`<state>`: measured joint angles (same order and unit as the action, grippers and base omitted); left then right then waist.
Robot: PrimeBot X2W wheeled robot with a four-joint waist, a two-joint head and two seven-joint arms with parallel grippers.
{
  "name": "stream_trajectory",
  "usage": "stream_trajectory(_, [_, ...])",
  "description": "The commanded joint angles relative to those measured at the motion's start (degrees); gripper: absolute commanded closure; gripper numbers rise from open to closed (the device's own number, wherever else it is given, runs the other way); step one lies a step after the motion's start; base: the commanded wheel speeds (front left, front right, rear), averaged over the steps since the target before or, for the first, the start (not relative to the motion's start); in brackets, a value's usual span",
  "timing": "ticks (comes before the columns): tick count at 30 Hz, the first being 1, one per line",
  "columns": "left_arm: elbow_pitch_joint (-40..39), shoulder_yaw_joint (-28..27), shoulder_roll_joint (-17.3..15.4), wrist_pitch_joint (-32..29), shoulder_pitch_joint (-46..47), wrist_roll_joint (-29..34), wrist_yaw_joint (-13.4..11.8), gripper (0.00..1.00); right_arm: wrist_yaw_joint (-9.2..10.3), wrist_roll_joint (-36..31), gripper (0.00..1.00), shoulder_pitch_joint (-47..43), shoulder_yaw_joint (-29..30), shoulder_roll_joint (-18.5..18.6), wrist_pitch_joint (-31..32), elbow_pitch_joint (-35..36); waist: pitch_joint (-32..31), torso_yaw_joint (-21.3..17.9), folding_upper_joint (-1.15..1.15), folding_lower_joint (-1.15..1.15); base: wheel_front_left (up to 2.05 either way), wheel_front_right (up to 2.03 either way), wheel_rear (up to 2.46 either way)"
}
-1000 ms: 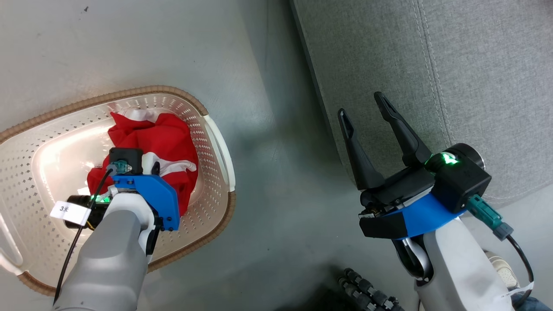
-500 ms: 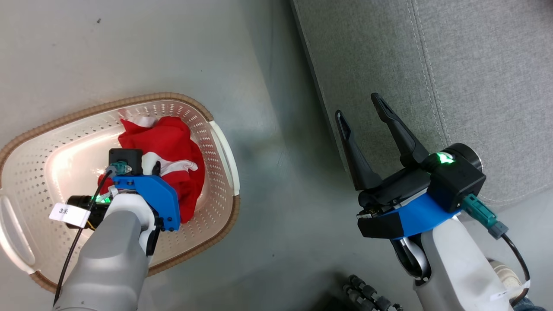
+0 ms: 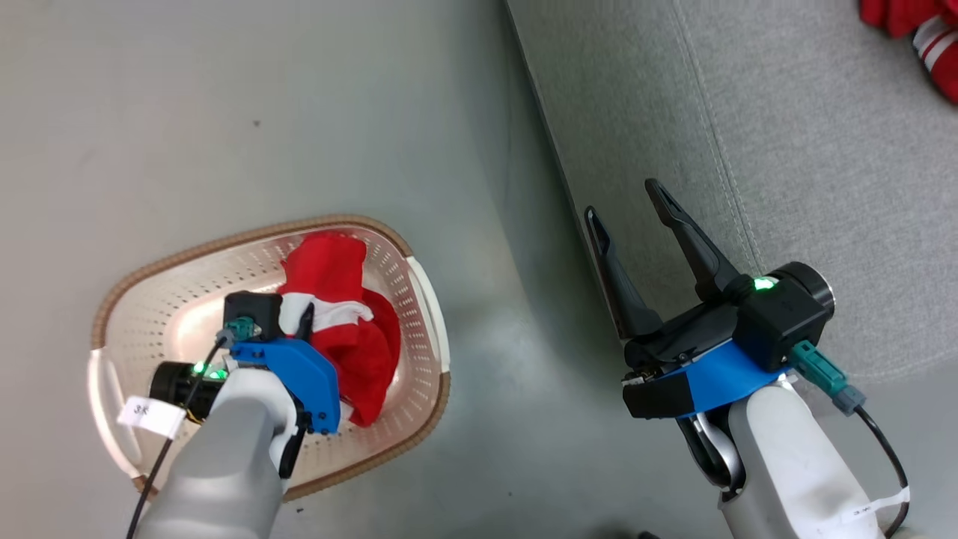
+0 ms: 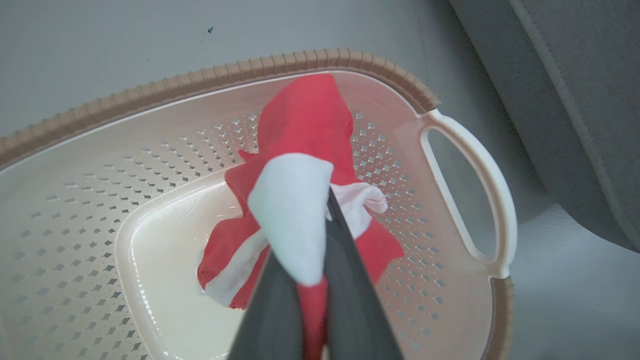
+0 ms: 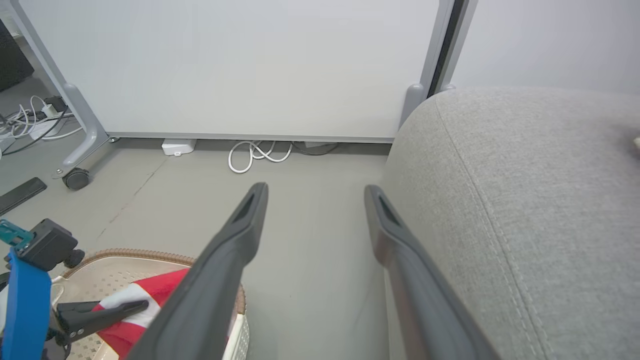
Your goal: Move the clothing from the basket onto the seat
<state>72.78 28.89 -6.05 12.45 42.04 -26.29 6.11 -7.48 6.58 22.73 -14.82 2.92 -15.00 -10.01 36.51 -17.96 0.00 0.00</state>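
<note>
- My left pincer (image 3: 305, 323) is clenched on the garment (image 3: 359, 352), pinching a white-trimmed fold between both fingers; the rest of the red cloth hangs below and beyond the tips.
- The garment is inside the basket (image 3: 165, 322), under the pincer; from the wrist view I cannot tell whether its lowest folds touch the basket floor or hang just clear.
- Its long axis runs away from the pincer toward the far rim, roughly in line with the fingers; I judge a straight lift should draw it out lengthwise, not sideways against the wall.
- The seat (image 3: 786, 150) lies to the pincer's right, across a strip of bare floor (image 3: 486, 337); its near edge is well apart from the basket's handle side.
- My right pincer (image 3: 623, 202) is released, fingers spread wide and empty; it hovers between the left pincer and the seat, over the seat's edge.
- The right arm is nearer the seat, yet the left has the cloth; I judge the carry goes rightward and must clear the right pincer, or the hanging tail may brush it.
- Another garment (image 3: 913, 22) lies on the seat, far right of both pincers; I reckon the task half done, with this lift-and-carry the step in hand.
- The risk, as I judge it: the tail could snag on the rim; height first, then travel.
</note>
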Motion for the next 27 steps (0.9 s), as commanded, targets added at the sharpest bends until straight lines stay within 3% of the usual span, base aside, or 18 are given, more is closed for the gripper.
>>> stream_trajectory(1, [-0.4,0.4,0.4,0.7,-1.1,-0.1,0.3,1.0,-0.03,-0.3,0.0,-1.0,0.2,0.0,0.0,-0.4,-4.2,2.3,0.0,0.0,0.0,0.0,0.0])
stream_trajectory(14, [-5.8,3.8,2.5,2.7,-7.3,0.8,1.1,1.0,-0.03,-2.8,0.0,-6.4,2.2,0.0,2.9,-1.9,-18.2,9.4,0.0,0.0,0.0,0.0,0.0])
stream_trajectory(27, [-17.6,7.1,2.9,2.8,-11.5,3.0,1.3,1.0,-0.02,-3.0,0.0,-14.0,5.1,0.0,6.2,-0.2,-30.1,14.8,0.0,0.0,0.0,0.0,0.0])
